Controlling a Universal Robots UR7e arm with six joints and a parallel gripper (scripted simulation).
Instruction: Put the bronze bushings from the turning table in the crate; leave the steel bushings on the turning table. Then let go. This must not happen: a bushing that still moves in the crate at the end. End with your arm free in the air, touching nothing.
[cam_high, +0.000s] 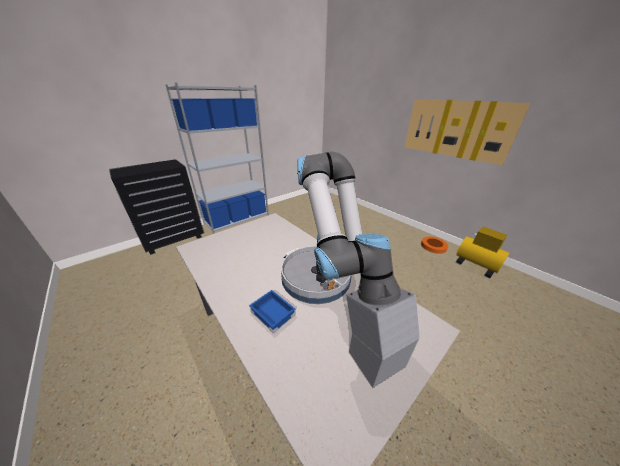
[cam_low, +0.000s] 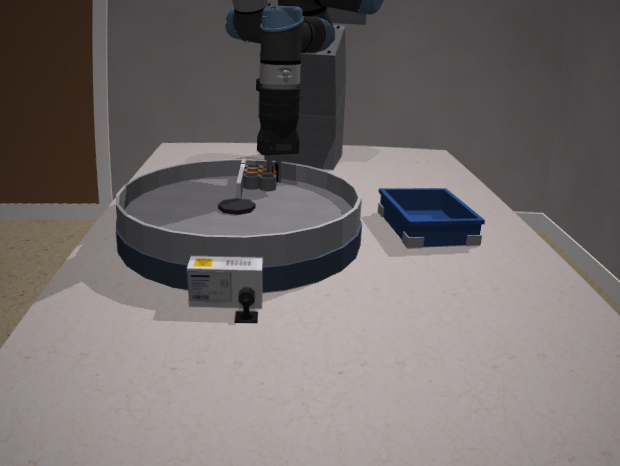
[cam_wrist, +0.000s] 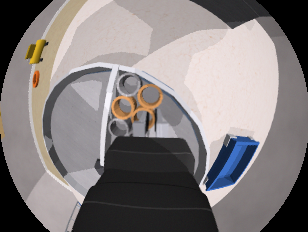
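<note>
My gripper (cam_wrist: 151, 121) (cam_low: 274, 170) points down at the turning table (cam_high: 299, 268) (cam_low: 300, 205) (cam_wrist: 75, 125), shut on the wall of a bronze bushing (cam_wrist: 144, 111), one finger inside it. That bushing stands low among the others. Two more bronze bushings are beside it: one (cam_wrist: 161, 97) towards the rim, one (cam_wrist: 117, 106) by the divider. A steel bushing (cam_wrist: 129, 93) stands at the far end of the group in the wrist view. Two steel bushings, one (cam_low: 251, 181) by the divider and one (cam_low: 268, 182) beside it, stand in front. The blue crate (cam_high: 272, 307) (cam_low: 441, 229) (cam_wrist: 235, 167) is empty.
A light divider (cam_low: 240, 178) (cam_wrist: 107, 117) runs from the dark hub (cam_low: 236, 205) to the raised rim, close beside the bushings. A white labelled box (cam_low: 225, 283) and a small black stand (cam_low: 246, 316) are by the turning table. The arm's grey pedestal (cam_high: 383, 330) is close behind.
</note>
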